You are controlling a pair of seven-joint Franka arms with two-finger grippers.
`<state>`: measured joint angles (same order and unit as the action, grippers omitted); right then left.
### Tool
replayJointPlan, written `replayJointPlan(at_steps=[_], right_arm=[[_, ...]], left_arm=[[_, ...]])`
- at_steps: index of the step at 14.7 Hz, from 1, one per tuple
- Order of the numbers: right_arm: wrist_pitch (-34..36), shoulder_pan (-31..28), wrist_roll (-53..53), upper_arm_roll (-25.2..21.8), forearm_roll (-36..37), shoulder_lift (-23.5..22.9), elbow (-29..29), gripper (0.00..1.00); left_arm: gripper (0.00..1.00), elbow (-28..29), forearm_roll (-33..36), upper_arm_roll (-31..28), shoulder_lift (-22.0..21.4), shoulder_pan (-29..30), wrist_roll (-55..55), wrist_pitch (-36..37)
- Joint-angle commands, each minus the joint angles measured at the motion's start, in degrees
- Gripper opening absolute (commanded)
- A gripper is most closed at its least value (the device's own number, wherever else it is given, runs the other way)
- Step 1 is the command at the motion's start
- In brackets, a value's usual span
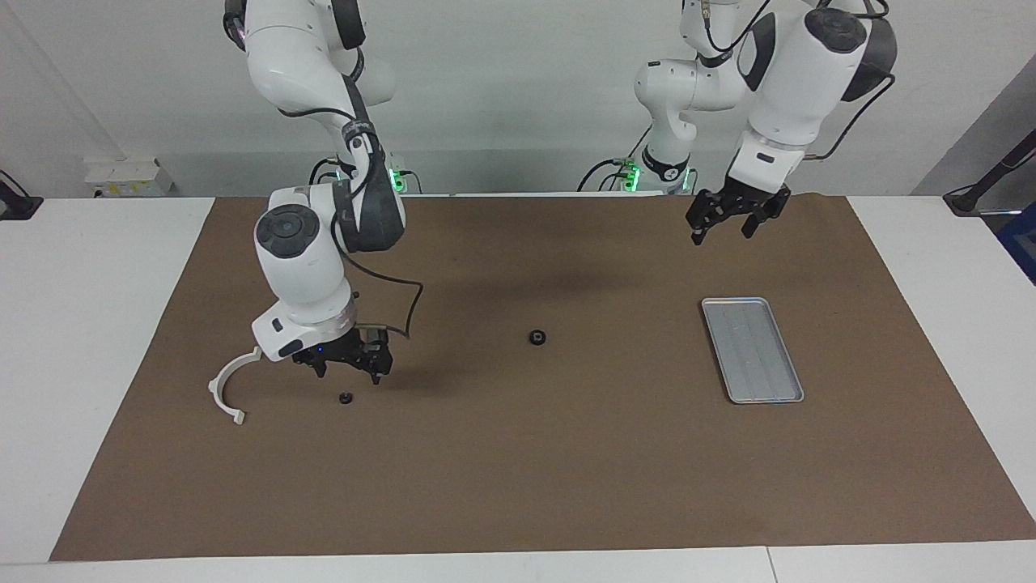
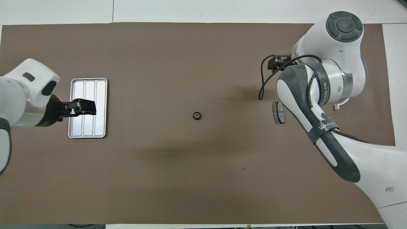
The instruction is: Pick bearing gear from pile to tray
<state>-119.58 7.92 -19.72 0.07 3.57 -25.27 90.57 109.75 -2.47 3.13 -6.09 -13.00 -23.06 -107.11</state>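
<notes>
A black round bearing gear [image 1: 537, 337] [image 2: 197, 115] with a pale centre lies alone in the middle of the brown mat. The pile sits at the right arm's end: a white arc piece [image 1: 231, 389], a dark brake pad [image 2: 279, 112] and a tiny black round piece [image 1: 346, 397]. My right gripper [image 1: 350, 374] hangs open and empty low over the mat, just nearer to the robots than the tiny black piece. The silver tray [image 1: 753, 350] [image 2: 89, 127] lies empty at the left arm's end. My left gripper [image 1: 722, 235] [image 2: 86, 107] moves, open and raised, over the tray in the overhead view.
The brown mat [image 1: 518, 470] covers most of the white table. In the overhead view the right arm's body hides much of the pile. A black cable [image 1: 409, 304] loops from the right wrist.
</notes>
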Motion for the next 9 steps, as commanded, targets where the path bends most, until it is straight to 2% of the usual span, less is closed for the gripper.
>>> replayJointPlan(at_steps=[1,3,5,9], right_arm=[[-3.9,-2.11,0.91,0.63,-0.67,-1.79,1.71,0.95],[-4.52,-2.64,0.39,0.63,-0.58,-3.19,1.71,0.95],[-5.57,-2.64,-1.36,0.54,-0.06,-4.34,1.71,0.92],[-6.9,-2.03,-4.8,0.54,0.12,-6.01,1.89,0.84]], left_arm=[[1.0,-2.77,2.8,-0.93,7.12,-5.7,-6.71,-3.62],[1.0,-4.28,3.08,-1.02,11.17,-8.61,-11.03,-6.6],[1.0,-4.46,2.91,-0.93,12.85,-10.89,-12.8,-8.38],[1.0,-12.88,2.91,-1.02,24.35,-17.57,-20.26,-7.93]])
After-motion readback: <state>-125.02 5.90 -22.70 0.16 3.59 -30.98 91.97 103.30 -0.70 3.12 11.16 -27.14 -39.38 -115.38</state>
